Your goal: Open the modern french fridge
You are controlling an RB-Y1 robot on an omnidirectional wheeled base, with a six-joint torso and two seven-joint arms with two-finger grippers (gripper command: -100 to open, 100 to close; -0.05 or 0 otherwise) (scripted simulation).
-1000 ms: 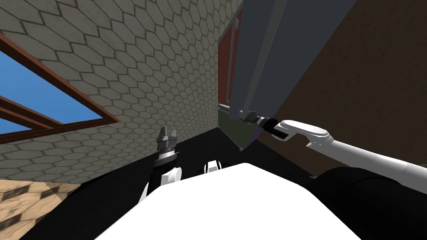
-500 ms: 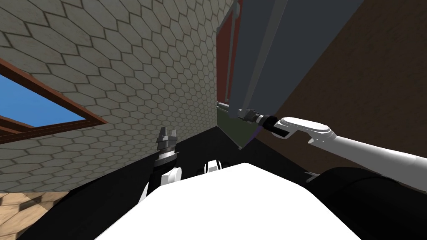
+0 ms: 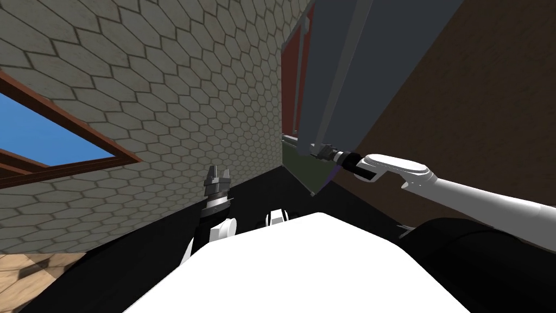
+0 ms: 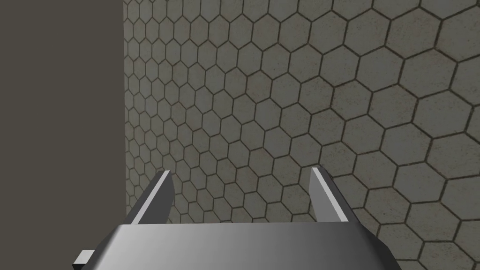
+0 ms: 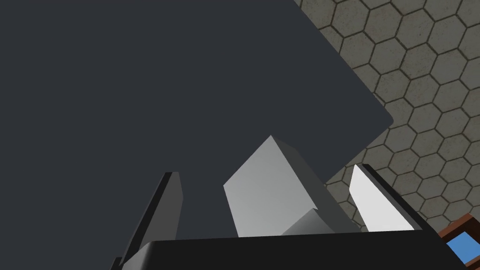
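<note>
Head view: R arm reaches fwd to the fridge door, a dark grey panel standing betw. the hex-tiled wall and a brown wall. The right gripper sits at the door's lower end, near its edge. Right wrist view: its fingers stand wide apart, straddling a light grey block-shaped handle on the door, w/ a gap visible on each side, so nothing is clamped. The handle's end lies close to a rounded corner of the door, w/ tiled wall beyond that corner. The left gripper is held upright in front of the tiled wall, well apart from the door. Left wrist view: its fingers are spread, w/ nothing betw. them. A brown-framed window lies toward the tiled wall's left end.
</note>
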